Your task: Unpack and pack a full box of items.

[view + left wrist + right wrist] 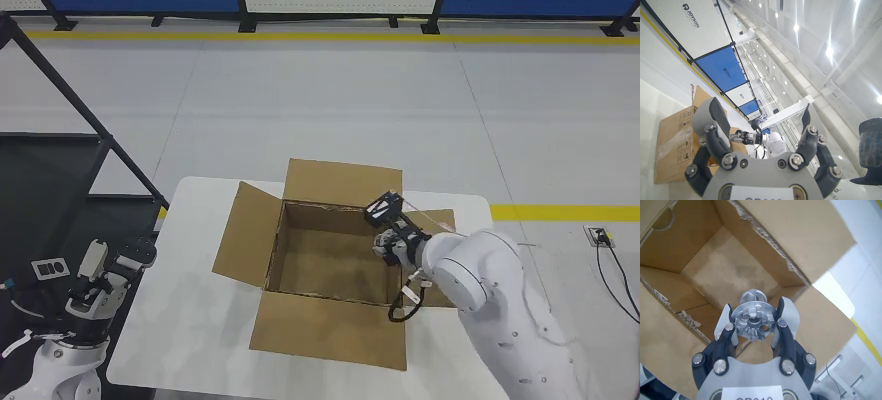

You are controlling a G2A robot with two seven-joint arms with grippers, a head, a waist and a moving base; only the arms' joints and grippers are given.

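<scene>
box (325, 335) (674, 136) (677, 247): open cardboard carton in the middle of the white table (200, 300), all four flaps folded outward, with ragged torn edges along the rim.
inside the box: plain brown floor with a faint darker smudge, seen from the right wrist view.
metal part (753, 321): silver cast piece with a round flange and a hub, hanging over the box's interior near a right-hand corner, above the floor.
right gripper (385, 235) (754, 309): clamped on the metal part's flange, one finger on each side, just inside the box's right wall.
left gripper (130, 255) (761, 113): fingers spread wide with nothing between them, pointing upward, by the table's left edge and well apart from the box.
</scene>
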